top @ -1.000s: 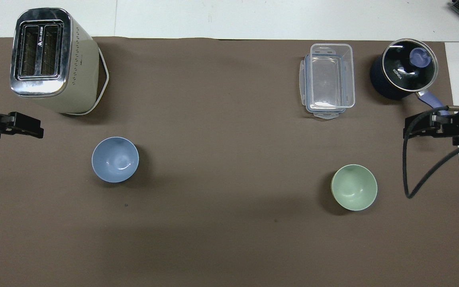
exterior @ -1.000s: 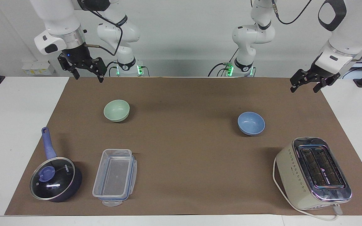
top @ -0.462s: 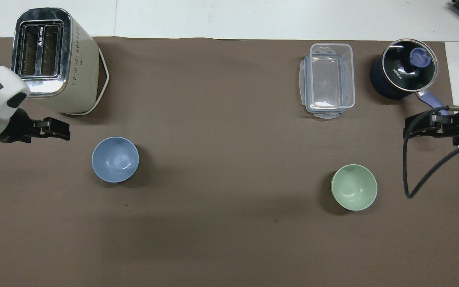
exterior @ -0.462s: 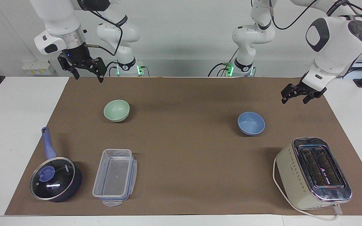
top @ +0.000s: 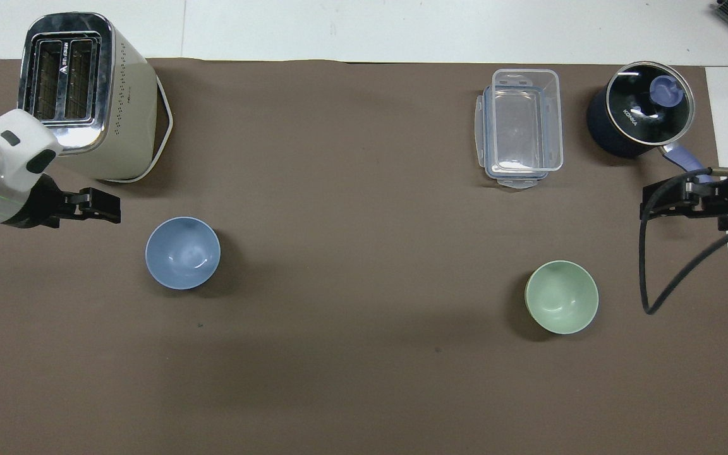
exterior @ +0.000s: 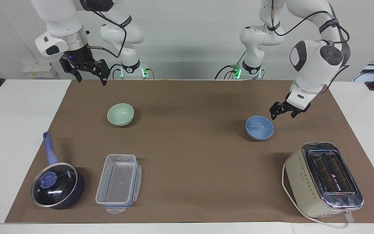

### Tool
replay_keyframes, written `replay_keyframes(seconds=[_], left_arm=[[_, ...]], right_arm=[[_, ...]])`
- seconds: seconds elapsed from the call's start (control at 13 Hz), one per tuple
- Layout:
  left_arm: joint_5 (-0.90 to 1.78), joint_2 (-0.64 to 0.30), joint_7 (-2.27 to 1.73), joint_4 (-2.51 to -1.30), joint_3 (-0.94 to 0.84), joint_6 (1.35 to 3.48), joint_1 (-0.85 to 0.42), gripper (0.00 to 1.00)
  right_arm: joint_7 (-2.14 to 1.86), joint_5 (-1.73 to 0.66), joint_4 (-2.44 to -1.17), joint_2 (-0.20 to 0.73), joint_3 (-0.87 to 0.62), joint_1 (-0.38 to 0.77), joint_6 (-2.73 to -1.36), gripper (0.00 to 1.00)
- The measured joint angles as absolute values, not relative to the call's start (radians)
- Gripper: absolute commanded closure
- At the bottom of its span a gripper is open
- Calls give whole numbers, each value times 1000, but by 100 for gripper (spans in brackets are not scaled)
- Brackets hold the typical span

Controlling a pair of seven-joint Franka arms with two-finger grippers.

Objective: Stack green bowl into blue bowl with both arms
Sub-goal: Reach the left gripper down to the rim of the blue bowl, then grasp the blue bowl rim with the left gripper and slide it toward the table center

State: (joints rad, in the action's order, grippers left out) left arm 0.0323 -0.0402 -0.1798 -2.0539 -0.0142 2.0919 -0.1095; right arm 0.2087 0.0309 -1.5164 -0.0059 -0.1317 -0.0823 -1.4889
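Observation:
The green bowl (exterior: 120, 114) (top: 561, 297) stands upright on the brown mat (exterior: 190, 156) toward the right arm's end. The blue bowl (exterior: 259, 127) (top: 182, 253) stands upright toward the left arm's end, far apart from the green one. My left gripper (exterior: 282, 114) (top: 110, 208) is open and empty, hanging well above the mat and off to the side of the blue bowl without touching it. My right gripper (exterior: 91, 78) (top: 651, 205) is open and empty, and it waits high over the mat at the right arm's end.
A cream toaster (exterior: 323, 178) (top: 79, 95) stands farther from the robots than the blue bowl. A clear plastic container (exterior: 118, 182) (top: 521, 126) and a dark-blue lidded saucepan (exterior: 57, 187) (top: 642, 110) lie farther out than the green bowl.
My left arm has swung inward from the table's end and come down toward the blue bowl. The right arm and both bowls have not moved.

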Motion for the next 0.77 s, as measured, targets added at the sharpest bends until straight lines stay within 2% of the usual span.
replay_keyframes(seconds=[0.62, 0.69, 0.77], left_arm=[[32, -69, -194, -2257, -13, 2349, -111, 0], [32, -77, -194, -2272, -13, 2370, -111, 30], [32, -83, -194, -2277, -12, 2380, -111, 78]], right_arm=[[209, 31, -1517, -6, -132, -83, -1489, 0], [209, 31, -1517, -6, -132, -83, -1489, 0], [209, 31, -1517, -6, -132, -83, -1489, 0]])
